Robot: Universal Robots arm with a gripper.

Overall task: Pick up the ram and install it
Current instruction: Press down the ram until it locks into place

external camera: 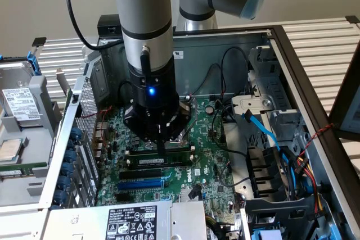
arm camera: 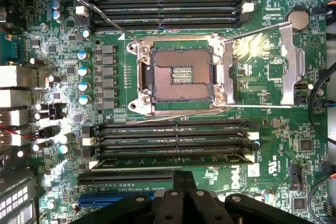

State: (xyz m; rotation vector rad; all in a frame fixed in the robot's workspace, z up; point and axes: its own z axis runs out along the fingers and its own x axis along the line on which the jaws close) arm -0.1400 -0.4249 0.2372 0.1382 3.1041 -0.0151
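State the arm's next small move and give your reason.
Probably a short, straight push down. The shut gripper stands at the ram, which already lies among the black memory slots, and I cannot tell whether it is fully seated.

Soft, even room light is falling across the exterior view, with the open grey metal computer case (external camera: 315,82) shading its own interior. A small blue indicator light (external camera: 150,90) is glowing on the black wrist housing. In the wrist view, a bright source is bouncing white glare off the silver metal socket lever plate (arm camera: 287,61) and shiny capacitor tops (arm camera: 63,139), while the corners are darkening.
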